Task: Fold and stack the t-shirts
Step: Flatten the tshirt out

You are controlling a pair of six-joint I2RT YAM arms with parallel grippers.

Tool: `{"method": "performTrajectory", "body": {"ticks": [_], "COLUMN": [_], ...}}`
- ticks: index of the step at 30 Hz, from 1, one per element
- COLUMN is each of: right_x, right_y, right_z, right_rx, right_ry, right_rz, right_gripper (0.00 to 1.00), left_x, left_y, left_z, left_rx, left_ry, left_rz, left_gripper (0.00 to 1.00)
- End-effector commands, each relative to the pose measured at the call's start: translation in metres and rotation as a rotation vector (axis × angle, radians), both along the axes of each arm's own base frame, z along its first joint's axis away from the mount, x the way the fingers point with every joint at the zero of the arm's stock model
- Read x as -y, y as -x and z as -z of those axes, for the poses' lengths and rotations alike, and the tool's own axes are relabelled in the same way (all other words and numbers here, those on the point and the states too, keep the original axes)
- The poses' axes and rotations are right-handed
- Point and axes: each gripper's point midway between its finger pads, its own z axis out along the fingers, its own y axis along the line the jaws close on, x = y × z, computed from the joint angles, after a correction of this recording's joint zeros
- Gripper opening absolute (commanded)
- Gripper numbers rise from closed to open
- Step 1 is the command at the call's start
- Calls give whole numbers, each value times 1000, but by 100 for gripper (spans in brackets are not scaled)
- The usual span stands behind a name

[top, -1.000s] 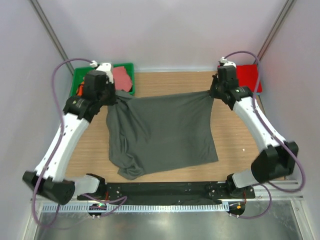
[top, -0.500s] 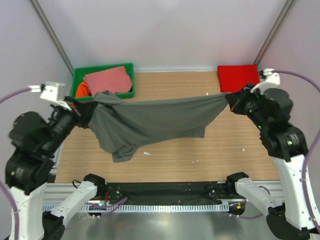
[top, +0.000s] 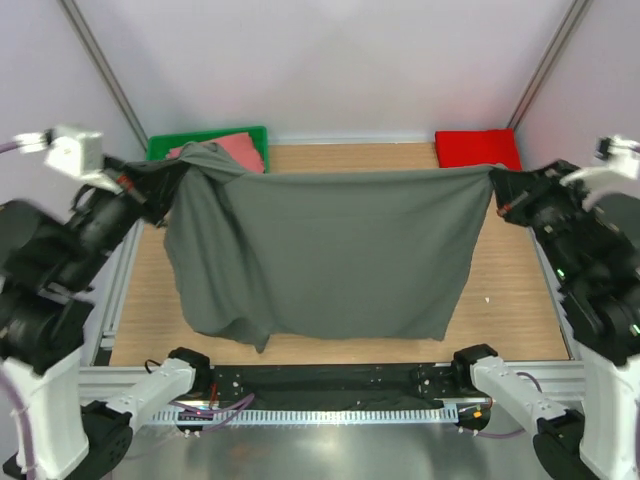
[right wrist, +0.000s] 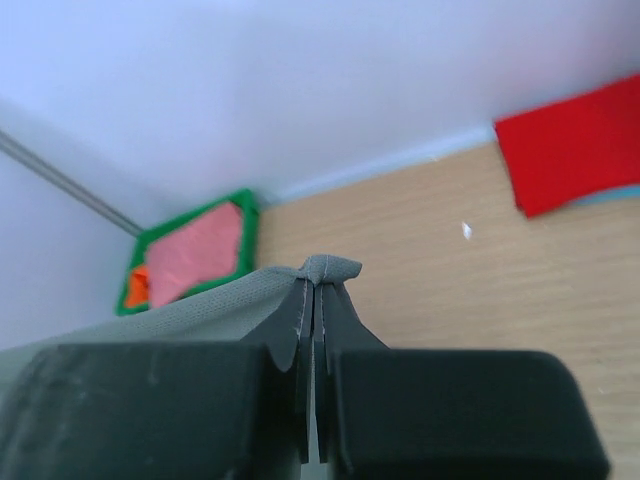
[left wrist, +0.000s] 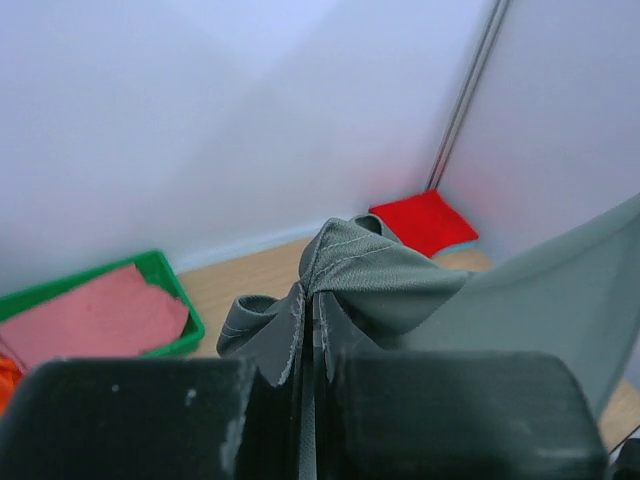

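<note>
The dark grey t-shirt (top: 340, 255) hangs spread like a curtain between both raised arms, high above the table. My left gripper (top: 160, 185) is shut on its left top corner, where the cloth bunches (left wrist: 350, 265). My right gripper (top: 497, 190) is shut on its right top corner (right wrist: 325, 270). The shirt's lower left part hangs in folds. A red folded t-shirt (top: 478, 150) lies at the table's far right corner, also in the left wrist view (left wrist: 425, 220). A salmon-pink t-shirt (top: 240, 150) lies in the green bin (top: 200, 140), with an orange one (right wrist: 135, 285) beside it.
The green bin stands at the far left corner of the wooden table (top: 510, 300). Pale walls close in the back and sides. A black rail (top: 330, 380) with the arm bases runs along the near edge.
Both arms have risen and drawn towards the camera, lifting the dark grey shirt off the table. It now hangs flat and taut along its top edge instead of sagging in a narrow band.
</note>
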Motion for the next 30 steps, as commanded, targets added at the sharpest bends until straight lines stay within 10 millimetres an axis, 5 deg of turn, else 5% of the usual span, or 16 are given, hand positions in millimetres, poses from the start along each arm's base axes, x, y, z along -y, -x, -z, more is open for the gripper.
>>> {"method": "performTrajectory", "body": {"ticks": [1,7,8,10,11,12,14,15,16,17,22,23,25,26,29,30], "right_x": [2,14,17,28,29,29,33,31,34,35,26,17,4,-8,-30,-34], "right_y": [-84,-192,-213,-239,-265,-277,-302,-308,-309,-307,-271,-254,-231,-210,-158,-145], "right_z": [89,232,237,254,274,282,307,318,322,321,310,326,305,325,335,339], "right_rx": [-272,-550,-536,-574,-613,-626,-710,-740,-771,-802,-809,-845,-789,-833,-857,-866], "right_ry": [109,212,211,257,293,333,349,350,357,370,338,353,337,346,262,240], "right_rz": [123,232,251,269,277,263,263,237,241,245,193,165,124,83,-12,-32], "right_gripper": [1,1,1,1,2,7,16,26,31,36,48,49,49,50,50,50], "left_x": [22,46,49,37,35,34,27,26,25,25,4,1,0,-2,-1,-8], "left_y": [-96,-226,-258,-293,-318,-336,-364,-375,-380,-382,-332,-311,-271,-244,-182,-147], "left_z": [68,192,237,251,296,285,326,311,313,313,299,327,314,348,349,386], "left_rx": [-153,-433,-528,-535,-616,-590,-689,-672,-678,-686,-730,-804,-831,-923,-972,-1089], "left_ry": [-81,-252,-302,-361,-406,-393,-415,-409,-419,-420,-355,-373,-277,-282,-154,-171], "left_rz": [-62,-139,-162,-234,-261,-278,-293,-303,-314,-320,-407,-407,-395,-388,-367,-388], "left_gripper": [0,0,0,0,0,0,0,6,39,41,67,70,71,68,61,56]}}
